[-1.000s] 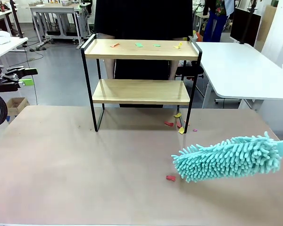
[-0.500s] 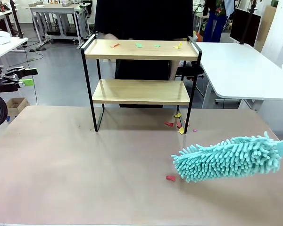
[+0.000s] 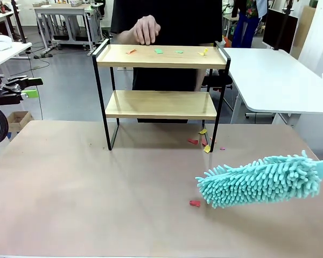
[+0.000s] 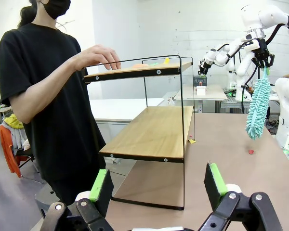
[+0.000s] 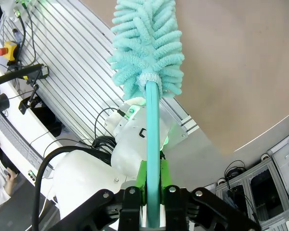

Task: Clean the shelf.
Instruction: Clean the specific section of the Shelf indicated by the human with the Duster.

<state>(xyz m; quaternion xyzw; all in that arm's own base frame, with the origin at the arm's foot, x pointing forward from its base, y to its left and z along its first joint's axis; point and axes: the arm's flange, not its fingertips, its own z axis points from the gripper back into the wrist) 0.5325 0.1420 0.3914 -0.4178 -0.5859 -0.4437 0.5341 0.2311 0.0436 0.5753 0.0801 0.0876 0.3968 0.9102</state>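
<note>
the shelf (image 3: 160,104) stood toward the far side of the table (image 3: 70,188), paper scraps (image 3: 159,51) on its top board and a person's hand (image 3: 145,28) above the left end. the right gripper (image 5: 152,185) was clamped on the slim handle of the teal duster (image 3: 258,181); the left gripper (image 4: 159,185) gaped wide, holding nothing. the rack looked light and tippy, so it probably wanted soft sweeps, or steadying by a frame post.

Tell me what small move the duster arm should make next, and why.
Probably raise the teal duster toward the shelf, to the right end of its top board. The right gripper is shut on its handle, the head hangs low over the table, while paper scraps lie on that board. The person's hand is near its left part, so starting right seems safer.
</note>
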